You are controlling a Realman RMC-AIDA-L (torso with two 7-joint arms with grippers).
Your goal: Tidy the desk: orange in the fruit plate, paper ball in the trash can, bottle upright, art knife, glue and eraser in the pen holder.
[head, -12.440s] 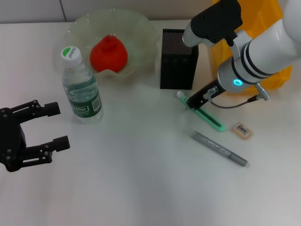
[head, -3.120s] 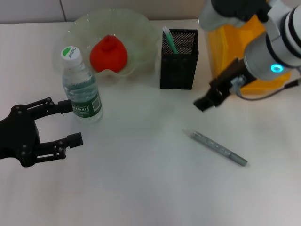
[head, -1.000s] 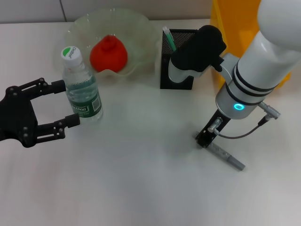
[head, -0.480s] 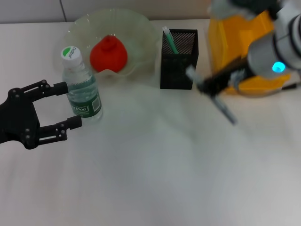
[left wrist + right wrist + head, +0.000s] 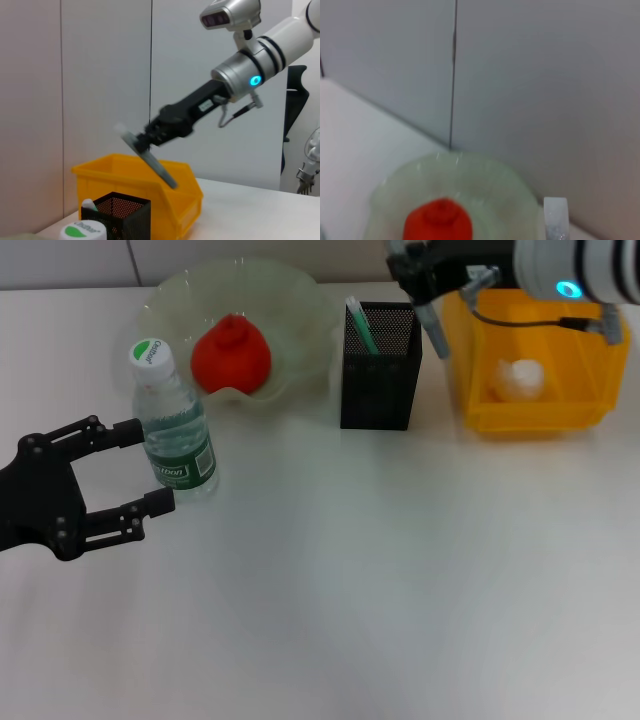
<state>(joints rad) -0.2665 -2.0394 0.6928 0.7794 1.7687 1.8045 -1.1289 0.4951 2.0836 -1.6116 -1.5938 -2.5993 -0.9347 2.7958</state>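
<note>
Step in hand: lowering of grey pen-shaped art knife (image 5: 148,162) into black metal mesh pen holder (image 5: 378,368), judged from current pose.
Right end effector (image 5: 150,137): closed on the grey knife near its upper end, raised above the pen holder, toward the bright yellow rectangular plastic trash can (image 5: 530,365).
Knife attitude: tilted, lower tip toward the pen holder's rim on the can side.
Advice: bring upright first; centre over the opening; keep clear of the green-and-white stick (image 5: 359,324) already standing inside; release only once the tip is below the rim.
Left end effector (image 5: 128,469): open, fingertips just left of the clear plastic bottle with dark green label (image 5: 173,424), not visibly touching; bottle upright, well apart from the pen holder.
Other task items: red-orange knobbed orange (image 5: 231,353) in the pale-green scalloped glass fruit plate (image 5: 300,290), beside the pen holder; white crumpled paper ball (image 5: 517,378) inside the can.
Hidden or unclear: beige eraser not seen; pen holder contents below rim not discernible; knife blurred in head view; right wrist view shows no fingers.
</note>
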